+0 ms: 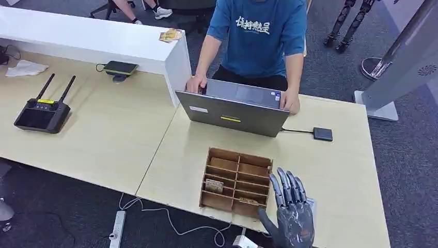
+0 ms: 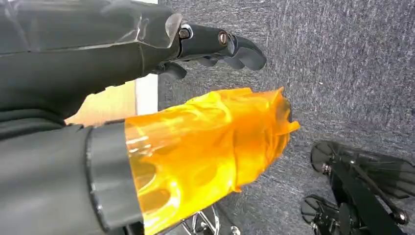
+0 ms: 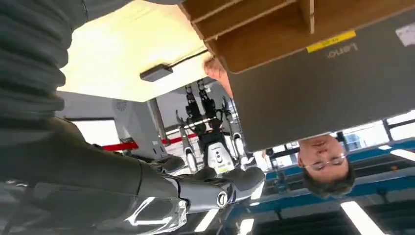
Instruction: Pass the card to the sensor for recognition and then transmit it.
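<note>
Here we noted the right hand (image 1: 290,209) spread and empty beside the compartmented brown wooden organiser box (image 1: 236,181), small patterned card (image 1: 214,185) lying inside; its narrow slot risked a fumbled pinch.

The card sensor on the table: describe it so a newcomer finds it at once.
Start at the grey laptop the person is using. A black cable runs from its right corner to a small flat black box on the table, probably the sensor. It lies alone, beyond the wooden card rack and the right hand.
</note>
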Robot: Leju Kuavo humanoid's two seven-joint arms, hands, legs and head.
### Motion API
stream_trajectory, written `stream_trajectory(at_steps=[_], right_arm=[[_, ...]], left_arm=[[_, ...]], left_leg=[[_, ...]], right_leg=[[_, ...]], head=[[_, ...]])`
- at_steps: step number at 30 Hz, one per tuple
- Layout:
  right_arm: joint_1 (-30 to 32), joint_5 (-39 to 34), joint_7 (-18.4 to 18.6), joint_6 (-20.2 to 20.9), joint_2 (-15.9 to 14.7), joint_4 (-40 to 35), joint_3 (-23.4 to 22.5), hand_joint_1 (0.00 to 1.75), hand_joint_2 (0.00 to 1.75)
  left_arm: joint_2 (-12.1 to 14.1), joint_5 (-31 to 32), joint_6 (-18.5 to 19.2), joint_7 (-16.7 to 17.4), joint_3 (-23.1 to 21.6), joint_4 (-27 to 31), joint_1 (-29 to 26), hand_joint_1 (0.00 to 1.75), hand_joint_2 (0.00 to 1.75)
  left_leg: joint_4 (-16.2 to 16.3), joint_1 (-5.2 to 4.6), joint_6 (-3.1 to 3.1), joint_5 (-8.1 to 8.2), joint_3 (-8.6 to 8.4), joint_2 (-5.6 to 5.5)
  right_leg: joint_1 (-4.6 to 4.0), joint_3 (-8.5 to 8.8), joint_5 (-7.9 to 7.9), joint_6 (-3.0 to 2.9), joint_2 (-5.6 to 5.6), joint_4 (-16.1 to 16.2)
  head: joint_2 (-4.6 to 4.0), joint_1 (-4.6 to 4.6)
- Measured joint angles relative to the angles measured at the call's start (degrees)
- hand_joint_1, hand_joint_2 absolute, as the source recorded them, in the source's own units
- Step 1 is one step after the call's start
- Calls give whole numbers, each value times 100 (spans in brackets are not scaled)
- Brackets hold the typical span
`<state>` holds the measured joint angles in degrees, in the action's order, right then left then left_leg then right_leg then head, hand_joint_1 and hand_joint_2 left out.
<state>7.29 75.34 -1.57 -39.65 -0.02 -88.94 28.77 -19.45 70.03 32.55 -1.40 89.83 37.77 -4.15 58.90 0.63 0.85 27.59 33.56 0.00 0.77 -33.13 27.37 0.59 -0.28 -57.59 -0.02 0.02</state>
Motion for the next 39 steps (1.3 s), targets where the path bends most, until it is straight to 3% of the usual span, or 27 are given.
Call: stream_trajectory(at_steps=[7,16,26,30,34,39], right_arm=[[38,-395,177,0,-310,70,424,0,175],[33,-394,310,0,-391,125,909,0,175],[-107,-761,-168,0,-227,245,968,0,175],[-192,-340,-249,0,-26,376,861,0,175],[-243,681,69,0,118,457,745,0,175],[-366,890,413,0,203,706,732,0,175]], left_arm=[[2,-85,48,2,0,2,-46,0,0],[2,-98,72,2,0,2,-77,0,0],[2,-33,118,2,0,2,-77,0,0],[2,54,157,0,0,2,-77,0,0],[4,216,227,-7,0,46,-77,0,0],[2,286,278,-7,0,122,-77,0,0]], left_leg=[[0,0,1,6,-1,1],[0,1,2,6,0,1],[0,0,2,6,-2,1],[0,1,2,6,-4,1],[0,1,2,6,-3,1],[0,1,2,6,-3,2]], right_leg=[[0,-1,1,1,1,0],[-1,-1,3,0,1,0],[0,1,2,0,2,0],[-1,2,2,0,1,0],[-1,1,3,-1,2,0],[-1,2,3,0,2,0]], head=[[0,0],[0,0],[0,0],[0,0],[0,0],[0,0]])
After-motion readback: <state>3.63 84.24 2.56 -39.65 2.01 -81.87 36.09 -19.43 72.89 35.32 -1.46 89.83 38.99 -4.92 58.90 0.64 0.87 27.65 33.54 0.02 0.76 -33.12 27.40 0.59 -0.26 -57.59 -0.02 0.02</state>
